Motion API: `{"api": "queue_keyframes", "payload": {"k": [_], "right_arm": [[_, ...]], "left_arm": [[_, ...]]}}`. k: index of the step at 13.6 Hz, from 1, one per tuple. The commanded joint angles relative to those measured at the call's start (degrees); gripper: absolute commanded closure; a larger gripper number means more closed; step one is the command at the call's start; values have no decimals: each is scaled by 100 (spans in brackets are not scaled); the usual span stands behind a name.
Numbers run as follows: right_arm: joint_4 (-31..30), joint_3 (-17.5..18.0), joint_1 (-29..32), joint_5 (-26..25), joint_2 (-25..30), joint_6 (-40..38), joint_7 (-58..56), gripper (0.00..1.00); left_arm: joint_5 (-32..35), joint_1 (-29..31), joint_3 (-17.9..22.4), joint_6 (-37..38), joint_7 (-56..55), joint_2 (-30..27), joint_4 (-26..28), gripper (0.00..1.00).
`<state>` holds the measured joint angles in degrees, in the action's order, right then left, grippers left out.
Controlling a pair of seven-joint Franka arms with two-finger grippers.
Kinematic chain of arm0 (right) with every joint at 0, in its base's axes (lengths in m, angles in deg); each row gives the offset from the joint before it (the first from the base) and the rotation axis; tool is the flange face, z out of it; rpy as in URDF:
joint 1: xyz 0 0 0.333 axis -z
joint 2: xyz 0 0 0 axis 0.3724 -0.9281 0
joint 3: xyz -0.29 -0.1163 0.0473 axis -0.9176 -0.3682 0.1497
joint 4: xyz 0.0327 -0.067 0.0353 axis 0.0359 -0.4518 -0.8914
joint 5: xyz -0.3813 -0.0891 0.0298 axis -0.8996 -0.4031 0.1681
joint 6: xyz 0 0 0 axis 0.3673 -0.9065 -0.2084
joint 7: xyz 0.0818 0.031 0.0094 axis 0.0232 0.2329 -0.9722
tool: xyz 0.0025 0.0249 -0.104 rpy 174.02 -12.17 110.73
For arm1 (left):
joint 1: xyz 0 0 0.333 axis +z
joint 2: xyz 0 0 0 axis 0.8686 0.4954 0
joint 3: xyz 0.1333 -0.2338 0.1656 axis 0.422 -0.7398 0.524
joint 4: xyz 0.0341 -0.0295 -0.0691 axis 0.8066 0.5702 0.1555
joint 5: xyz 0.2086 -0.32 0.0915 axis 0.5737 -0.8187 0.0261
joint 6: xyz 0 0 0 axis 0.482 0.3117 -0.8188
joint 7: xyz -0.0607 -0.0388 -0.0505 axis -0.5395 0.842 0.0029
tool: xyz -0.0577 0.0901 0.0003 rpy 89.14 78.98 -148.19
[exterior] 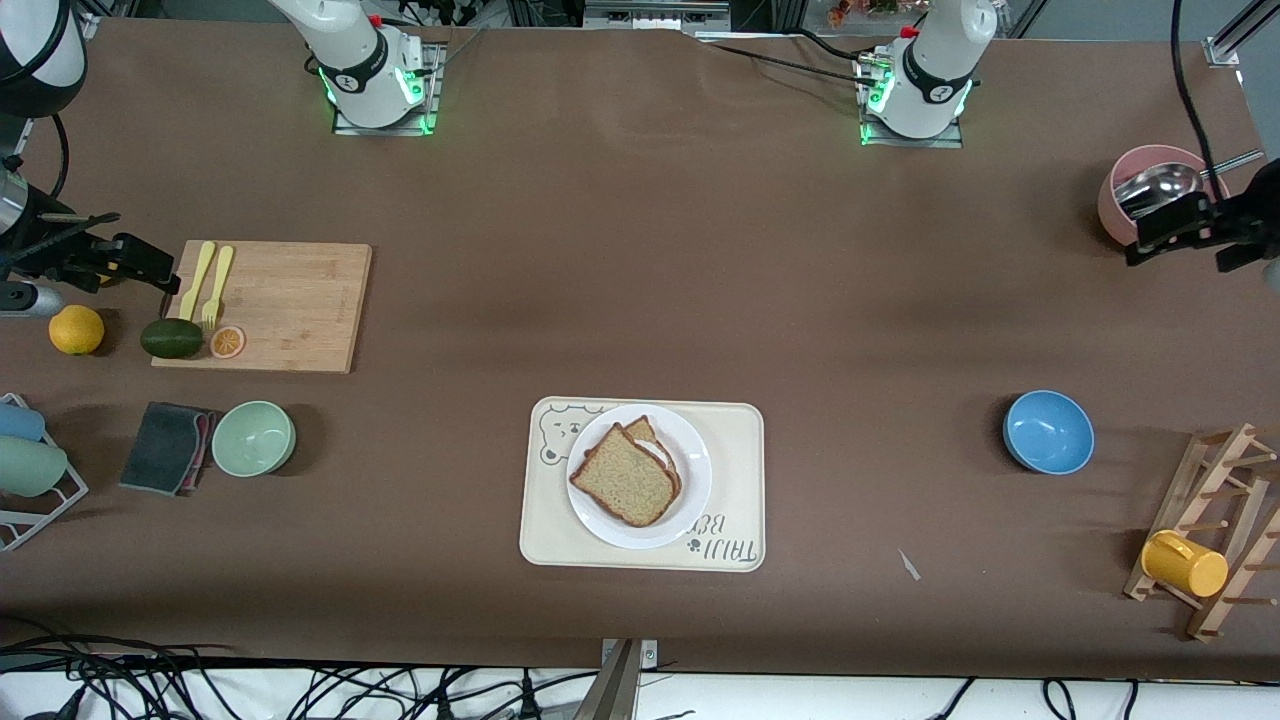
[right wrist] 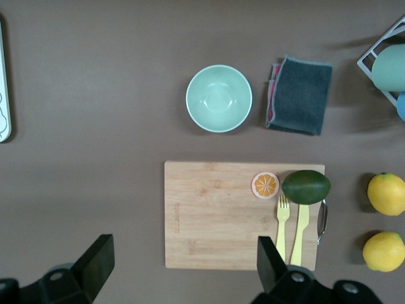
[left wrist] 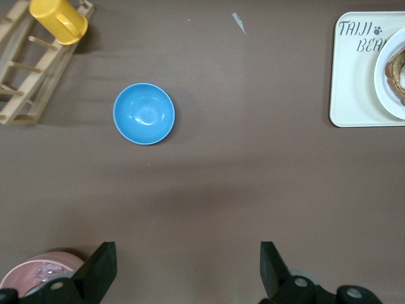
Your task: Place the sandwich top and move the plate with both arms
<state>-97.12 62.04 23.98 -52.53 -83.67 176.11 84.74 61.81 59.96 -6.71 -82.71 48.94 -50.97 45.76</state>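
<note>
The sandwich top (exterior: 625, 487) is lying flat on the plate (exterior: 693, 492), covering most of a darker slice whose corner is peeking out at the edge farther from the front camera; something pale seems to be showing between the two slices, though it is too small to make out. The plate is sitting on a cream tray (exterior: 735, 440) printed with a bear and lettering, midway along the table and toward the front camera's side.

The left gripper (left wrist: 188, 272) is hanging with its fingers spread wide and nothing between them, over bare table near a pink bowl (exterior: 1118, 195) holding a metal one, at the left arm's end of the table. A blue bowl (exterior: 1048, 431) is resting nearer the front camera than that, and nearer still a wooden rack (exterior: 1215, 520) is carrying a yellow cup (exterior: 1185, 563).

The right gripper (right wrist: 183, 269) is likewise gaping wide and holding nothing, hovering over the edge of a wooden cutting board (exterior: 290, 305) at the right arm's end. On the board are lying a yellow fork and knife (exterior: 207, 281), an avocado (exterior: 171, 338) and an orange slice (exterior: 227, 342). A green bowl (exterior: 253, 438) and a dark cloth (exterior: 165, 447) are sitting nearer the front camera, and a lemon (exterior: 76, 329) is resting beside the board
</note>
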Motion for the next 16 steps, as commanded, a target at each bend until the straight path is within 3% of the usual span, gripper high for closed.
{"api": "queue_keyframes", "payload": {"k": [1, 3, 5, 11, 13, 16], "right_arm": [[64, 30, 8, -7, 0, 161, -35, 0], [64, 47, -10, -25, -18, 276, -70, 0], [64, 56, -10, -25, -18, 337, -96, 0], [55, 162, -18, 37, 333, 153, -105, 0], [108, 153, -18, 46, 614, -161, -97, 0], [598, 118, -18, 54, 589, -759, -114, 0]], "left_arm": [[196, -97, 77, 239, -16, -48, -254, 0], [222, -132, 68, 247, -16, -83, -219, 0], [659, -421, 59, 239, -16, -74, -219, 0], [268, -344, 94, 204, 37, -30, -271, 0], [178, -282, 94, 203, 28, -30, -289, 0], [170, -282, 86, -261, 28, 5, -202, 0]]}}
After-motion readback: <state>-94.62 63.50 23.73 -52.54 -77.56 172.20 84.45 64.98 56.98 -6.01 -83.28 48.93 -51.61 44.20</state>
